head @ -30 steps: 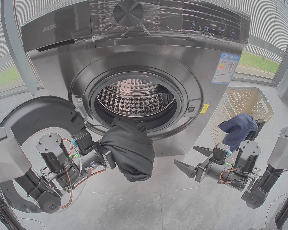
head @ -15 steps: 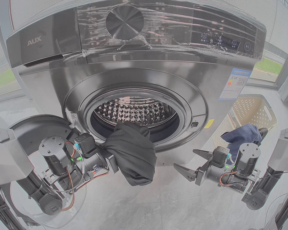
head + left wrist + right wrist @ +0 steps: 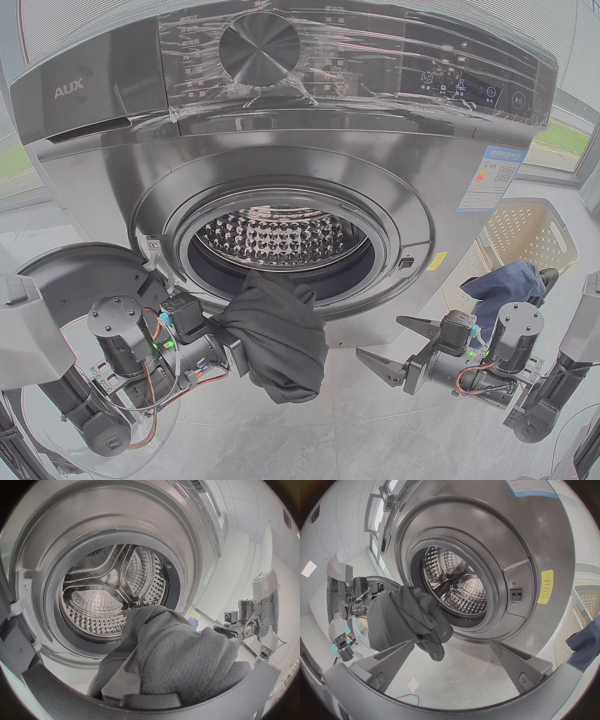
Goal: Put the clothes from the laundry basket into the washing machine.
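Grey steel looms larger in the head view than a second ago. The washing machine [image 3: 312, 156] has grown and slid down in frame, so the camera has drawn closer; the machine itself has not moved. Its door [image 3: 75, 281] hangs open beside the left tool, on the side away from the right one. The drum [image 3: 275, 234] gapes empty just beyond that tool. The pale laundry basket [image 3: 531, 231] stands behind the right tool, with a blue garment [image 3: 503, 287] draped over its rim.

The black garment [image 3: 278, 337] has kept its place against the lower lip of the opening, bunched around the left tool [image 3: 237, 353], which is clamped on it. The approach looks done, and I judge the push into the drum is what remains. The cloth is a soft, matte knit, wadded thick, with a loose tail hanging below the tool that may catch on the lip.

The right tool [image 3: 380, 338] stays spread wide, holding nothing.
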You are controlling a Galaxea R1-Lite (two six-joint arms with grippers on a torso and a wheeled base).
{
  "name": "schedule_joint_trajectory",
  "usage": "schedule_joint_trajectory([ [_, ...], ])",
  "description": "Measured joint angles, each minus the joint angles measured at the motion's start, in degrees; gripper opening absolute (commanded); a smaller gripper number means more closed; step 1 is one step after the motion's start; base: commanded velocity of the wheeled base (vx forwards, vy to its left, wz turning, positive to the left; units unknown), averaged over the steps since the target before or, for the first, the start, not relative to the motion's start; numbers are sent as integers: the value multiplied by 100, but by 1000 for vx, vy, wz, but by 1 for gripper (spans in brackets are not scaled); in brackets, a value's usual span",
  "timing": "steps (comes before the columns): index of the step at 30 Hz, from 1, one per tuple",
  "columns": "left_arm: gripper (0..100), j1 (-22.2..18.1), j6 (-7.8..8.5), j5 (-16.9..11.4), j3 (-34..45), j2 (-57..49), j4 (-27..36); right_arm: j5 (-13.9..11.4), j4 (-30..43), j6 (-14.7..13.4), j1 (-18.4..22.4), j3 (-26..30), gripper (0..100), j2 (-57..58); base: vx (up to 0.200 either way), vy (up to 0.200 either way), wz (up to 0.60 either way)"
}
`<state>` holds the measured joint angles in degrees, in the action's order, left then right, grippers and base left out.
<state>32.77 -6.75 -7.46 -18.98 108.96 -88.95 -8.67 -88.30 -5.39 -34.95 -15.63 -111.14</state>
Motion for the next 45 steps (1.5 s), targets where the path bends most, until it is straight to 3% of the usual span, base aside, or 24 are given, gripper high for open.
schedule_joint_trajectory([
  [4,0,35,29,77,-358,140,0,2,0,-2,-66,26,100,37,0,0,0],
  [15,0,48,44,169,-2611,1314,101,13,0,-13,-239,26,100,163,0,0,0],
  [32,0,-323,-94,194,-4554,2221,2004,18,0,-16,-289,12,100,227,0,0,0],
  [45,0,-501,-96,391,-6078,2734,2816,24,0,-16,-322,20,100,210,0,0,0],
])
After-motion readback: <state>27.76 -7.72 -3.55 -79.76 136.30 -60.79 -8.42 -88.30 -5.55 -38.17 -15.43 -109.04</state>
